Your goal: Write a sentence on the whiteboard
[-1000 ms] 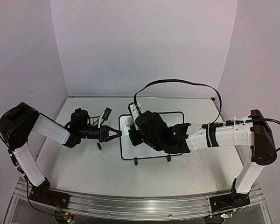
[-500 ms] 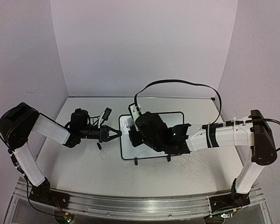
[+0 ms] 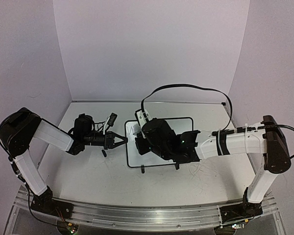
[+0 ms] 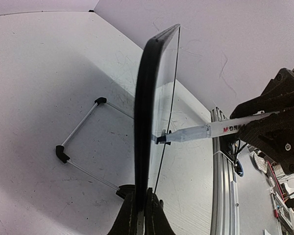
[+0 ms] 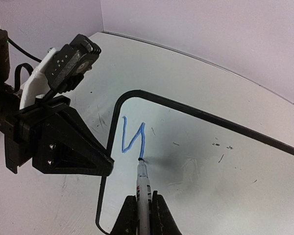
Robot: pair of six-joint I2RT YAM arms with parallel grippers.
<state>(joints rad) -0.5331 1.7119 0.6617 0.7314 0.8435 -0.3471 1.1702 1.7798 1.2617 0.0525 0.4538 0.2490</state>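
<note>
blue ink: the sentence (image 5: 132, 138) is only its first strokes, a zigzag like an unfinished "w", close to a rounded corner of the board.
board (image 5: 210, 161): glossy white with a thin black frame, propped on its small black feet (image 3: 143, 170) in the middle of the table (image 3: 88, 171), between the two arms. the right arm hides much of it from above.
left claw (image 4: 139, 210): clenched on the board's left edge, with the frame pinched between its fingers.
right claw (image 5: 143, 216): clenched round the marker (image 5: 143, 188), reaching over the left part of the board.
marker: white barrel with dark print. its tip touches the board at the lower end of the last blue stroke.
table: white and scuffed, with grey scratches around the board.
cable (image 3: 186, 88): black, arching above the right arm from the wrist camera towards the far right corner.
</note>
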